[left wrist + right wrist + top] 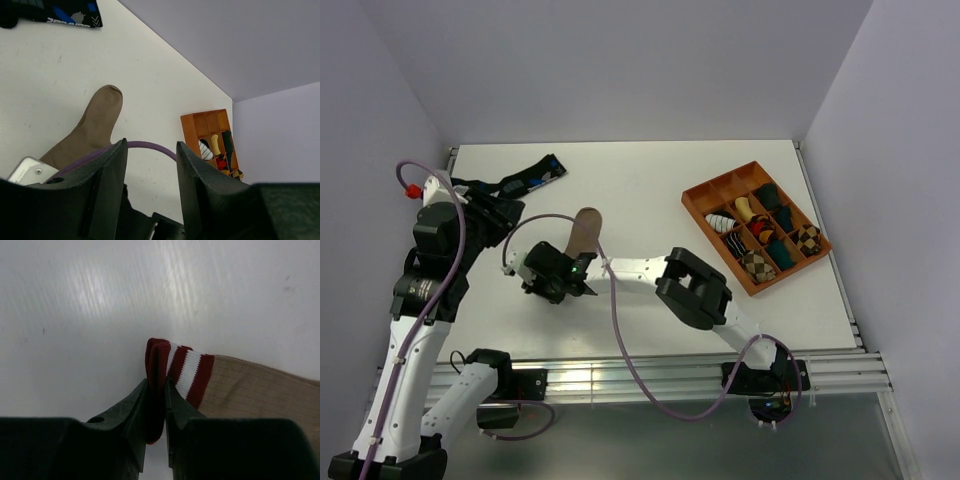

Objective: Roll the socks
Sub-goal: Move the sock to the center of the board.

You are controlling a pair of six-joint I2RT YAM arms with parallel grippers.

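**Right gripper pinching the sock's striped cuff to begin the roll**

Looking down from above, we are seeing a white table (650,180). At the far left, the left gripper (150,145) is hanging above the table, its jaws standing partly open and holding nothing. A pair of black socks (525,178) is lying just beyond it.

Moving right, the tan sock (585,230) is lying flat near the middle of the table, with its toe pointing to the far edge. The right arm is reaching across to the sock's near end. There the right gripper (156,390) is pressing its jaws narrowly together on the maroon-and-white cuff (185,370), with the cuff's edge standing up between them. A purple cable (145,145) is crossing just in front of the left gripper.

At the far right, an orange tray (695,195) is holding rolled bundles (760,262). We are not seeing a white striped sock lying loose.

We are judging this to be the very start of the roll. To do it well, we are advising the following:

- Keep the pinch low, so that it catches both layers of the cuff.
- Turn the cuff over tightly toward the toe.
- Bring the open left gripper down on the sock's leg to pin it, so the cloth rolls instead of sliding.
- Steer clear of the cable.
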